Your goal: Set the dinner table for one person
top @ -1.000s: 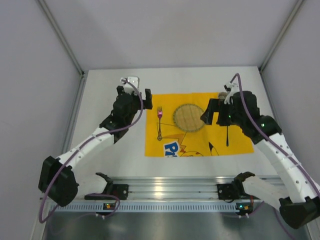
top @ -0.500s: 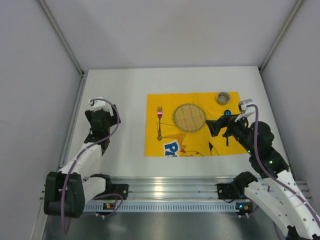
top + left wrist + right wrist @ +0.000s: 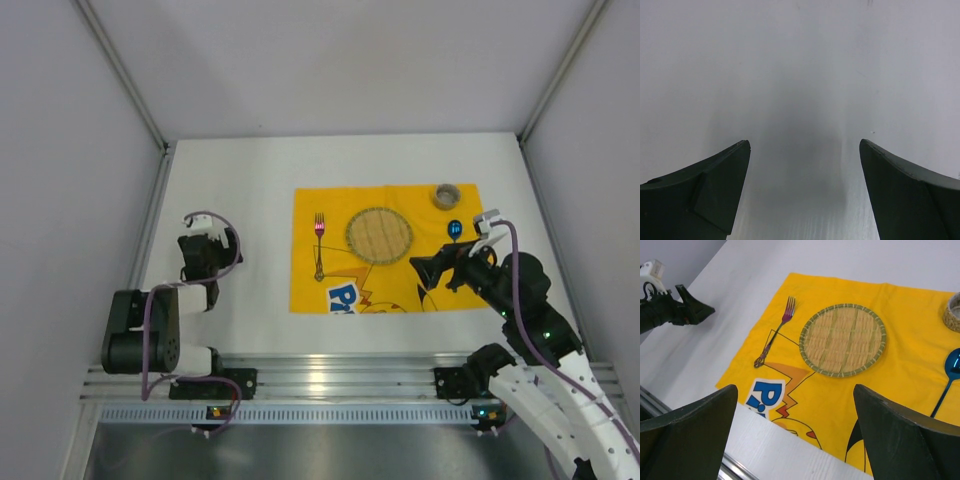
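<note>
Top external view: the dinner table [image 3: 250, 180] is the big white top filling the booth, with a yellow placemat [image 3: 400, 290] lying on its right-hand half.
Setting: a fork [image 3: 319, 245] lies left of the woven plate [image 3: 379, 233], a blue spoon [image 3: 455, 231] lies right of it, and a small cup [image 3: 446, 195] sits at the mat's far right corner. To me it looks about complete.
Left gripper [image 3: 805, 145]: its fingers are spread wide with nothing between them. It is over bare table, well clear of the mat.
Right gripper [image 3: 795, 390]: it is spread wide too, and empty. It hangs above the mat's near right part, near the spoon's handle.
Main risk: a low swing of the right arm could clip the spoon or snag the cloth. That would drag the whole setting askew.
Lesser risk: the left fingers seem close to the tabletop, so a downward dip could scrape it.
</note>
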`<state>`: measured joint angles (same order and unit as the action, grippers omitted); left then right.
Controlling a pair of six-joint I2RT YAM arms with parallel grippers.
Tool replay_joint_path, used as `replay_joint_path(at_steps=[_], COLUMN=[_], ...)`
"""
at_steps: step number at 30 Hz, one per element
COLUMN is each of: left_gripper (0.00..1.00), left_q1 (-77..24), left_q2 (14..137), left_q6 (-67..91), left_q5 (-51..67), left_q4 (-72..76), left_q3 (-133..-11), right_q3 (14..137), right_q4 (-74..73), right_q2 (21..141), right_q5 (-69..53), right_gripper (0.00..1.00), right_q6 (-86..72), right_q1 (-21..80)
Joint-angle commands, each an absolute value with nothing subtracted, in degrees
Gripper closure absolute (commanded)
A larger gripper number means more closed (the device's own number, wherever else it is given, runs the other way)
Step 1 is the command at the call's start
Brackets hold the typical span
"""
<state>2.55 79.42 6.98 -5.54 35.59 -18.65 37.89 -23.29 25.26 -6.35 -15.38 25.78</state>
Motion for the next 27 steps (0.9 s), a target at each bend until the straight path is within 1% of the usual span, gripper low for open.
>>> replay_joint_path(at_steps=[1,3,5,6,8,9,10,12,13,16,18,20,24,27], left_gripper=[0.05,0.06,0.05,0.01,0.02,0.01,0.07,0.06,0.01,0.01,0.01,0.01,0.02,0.02], left_q1=[2.5,2.6,2.4,1.6,0.7,0.4,0.2,-2.5,-3.0,-2.8,-2.6,-2.6,-2.6,-2.6], left_q2=[82.1,84.4,88.8,90.2,88.4,88.6,90.8,89.4,89.6,89.9,89.8,89.9,89.9,89.9], left_q6=[7.7,5.5,2.7,2.1,3.0,3.0,1.8,1.5,1.4,1.8,1.8,1.9,1.8,1.9], left_q5=[1.5,1.8,4.6,3.7,0.6,-1.6,-1.3,-5.6,-7.2,-7.6,-7.0,-6.9,-6.9,-6.9], left_q4=[48.1,47.1,55.2,57.8,55.4,63.9,67.7,62.7,64.0,62.7,62.4,62.7,62.7,62.8], left_q3=[-21.3,-23.5,-23.4,-22.2,-22.1,-19.6,-16.4,-17.4,-17.1,-18.1,-18.0,-18.0,-18.0,-18.0], right_q3=[38.5,38.1,37.5,37.4,37.4,37.4,37.4,37.3,37.4,39.0,39.4,40.5,41.7,42.7], right_q4=[-25.0,-25.1,-25.0,-25.3,-25.4,-25.8,-26.0,-26.3,-26.3,-25.8,-23.9,-23.5,-22.0,-21.5], right_q2=[25.5,25.5,25.3,25.3,25.4,25.6,25.8,26.3,26.5,27.6,28.3,30.0,33.8,36.7], right_q5=[-9.3,-9.6,-9.3,-9.1,-8.3,-7.5,-6.9,-6.2,-6.0,-2.7,-2.8,-2.7,2.5,1.1], right_gripper=[0.00,0.00,0.00,0.00,0.00,0.00,0.00,0.00,0.00,0.00,0.00,0.00,0.00,0.00], right_q6=[-14.5,-15.2,-16.0,-16.3,-16.6,-16.8,-16.8,-15.7,-14.7,-11.7,-11.9,-13.6,-27.0,-27.7], right_q1=[26.7,26.7,26.7,26.7,26.8,26.6,26.7,26.8,26.7,26.7,26.7,26.7,26.7,27.1])
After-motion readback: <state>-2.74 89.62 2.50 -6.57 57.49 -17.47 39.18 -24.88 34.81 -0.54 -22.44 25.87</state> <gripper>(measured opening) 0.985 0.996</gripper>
